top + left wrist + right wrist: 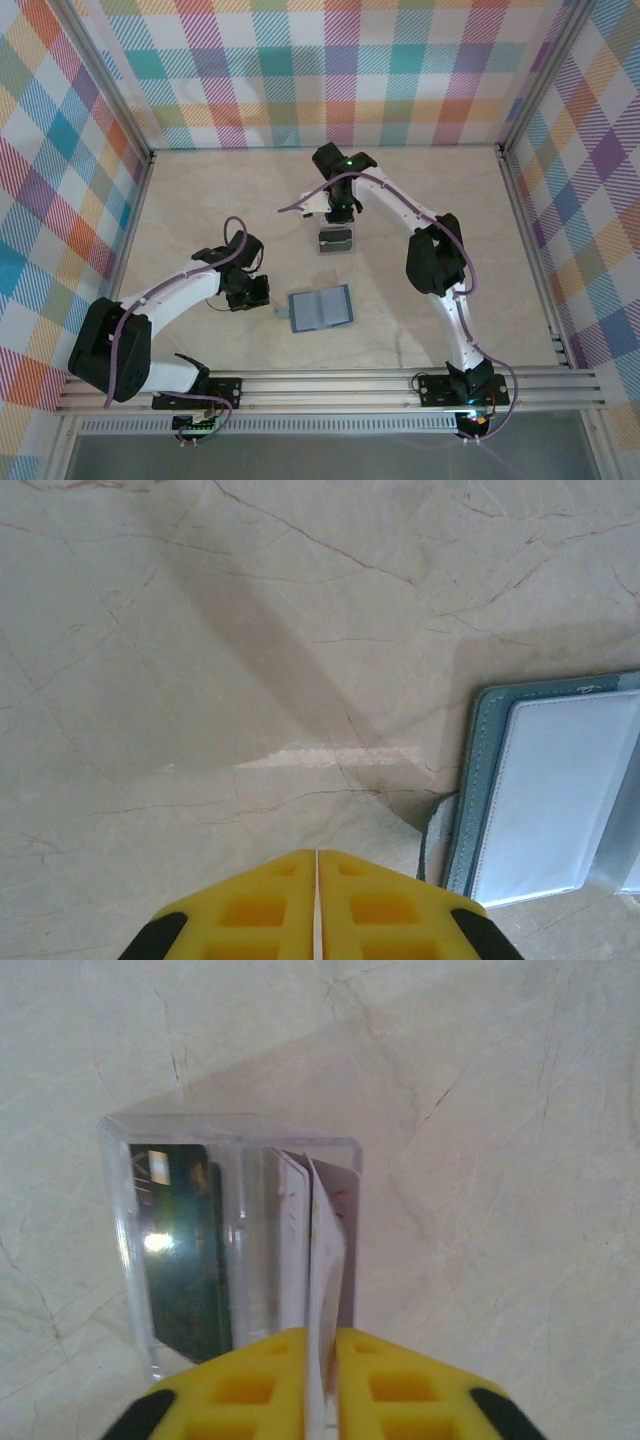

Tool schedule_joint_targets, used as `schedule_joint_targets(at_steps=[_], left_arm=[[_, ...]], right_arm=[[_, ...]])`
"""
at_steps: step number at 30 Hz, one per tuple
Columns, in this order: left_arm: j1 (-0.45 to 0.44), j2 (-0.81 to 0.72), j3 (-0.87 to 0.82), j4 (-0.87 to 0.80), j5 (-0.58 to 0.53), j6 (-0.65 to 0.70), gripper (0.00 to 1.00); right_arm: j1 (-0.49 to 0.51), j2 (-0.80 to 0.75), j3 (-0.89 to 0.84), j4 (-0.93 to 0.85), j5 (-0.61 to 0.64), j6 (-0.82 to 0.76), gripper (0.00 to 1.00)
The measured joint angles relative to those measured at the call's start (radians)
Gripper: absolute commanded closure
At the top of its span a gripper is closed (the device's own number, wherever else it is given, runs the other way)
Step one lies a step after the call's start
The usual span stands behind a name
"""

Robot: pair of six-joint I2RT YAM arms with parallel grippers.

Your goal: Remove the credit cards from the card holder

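Overhead, the card holder (pixel 320 308) lies open and flat on the table (pixel 200 200), close to the near edge and about midway along it — teal cover down, pale grey-blue pockets facing up. The left gripper (pixel 317 858) hangs low over the table just off the holder's left side, its yellow fingers pressed together with nothing between them. In the left wrist view the holder's stitched edge lies just to its right. Farther in, around the middle of the table, a clear plastic box (pixel 240 1130) stands with the right gripper (pixel 320 1340) directly over it. A dark credit card (pixel 185 1250) stands in the box's near compartment, and pale cards (pixel 330 1230) stand on edge in the far one. One of the pale cards runs up between the right gripper's fingers, which show only a narrow gap — whether they pinch it or merely flank it cannot be told.
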Motion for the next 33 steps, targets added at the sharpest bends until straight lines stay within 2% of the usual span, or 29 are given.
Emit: schedule_joint_targets(at_steps=[10,16,18,20,24,25,26,27,28,33], left_arm=[[0.0,0.0,0.0,0.0,0.007,0.0,0.9],[0.0,0.004,0.002,0.007,-0.006,0.002,0.83],[0.0,0.007,0.008,0.008,-0.035,0.007,0.76],[0.0,0.01,0.022,0.014,-0.078,0.02,0.63],[0.0,0.009,0.054,0.059,-0.201,0.046,0.34],[0.001,0.009,0.057,0.071,-0.23,0.055,0.3],[0.003,0.009,0.06,0.083,-0.269,0.061,0.17],[0.006,0.009,0.062,0.091,-0.306,0.069,0.06],[0.01,0.009,0.064,0.099,-0.338,0.076,0.0],[0.065,0.018,0.067,0.157,-0.541,0.105,0.0]], right_arm=[[0.0,0.0,0.002,0.029,0.012,0.005,0.72],[-0.012,-0.029,-0.016,0.063,-0.002,0.084,0.58],[-0.021,-0.09,-0.085,0.11,-0.012,0.132,0.53],[-0.032,-0.172,-0.18,0.167,-0.016,0.187,0.45],[-0.063,-0.377,-0.434,0.328,-0.017,0.316,0.18],[-0.071,-0.42,-0.49,0.364,-0.015,0.351,0.11],[-0.082,-0.467,-0.554,0.406,-0.012,0.387,0.03],[-0.091,-0.502,-0.607,0.441,-0.007,0.422,0.0],[-0.1,-0.534,-0.659,0.476,-0.003,0.449,0.0],[-0.16,-0.668,-0.953,0.656,0.024,0.628,0.0]])
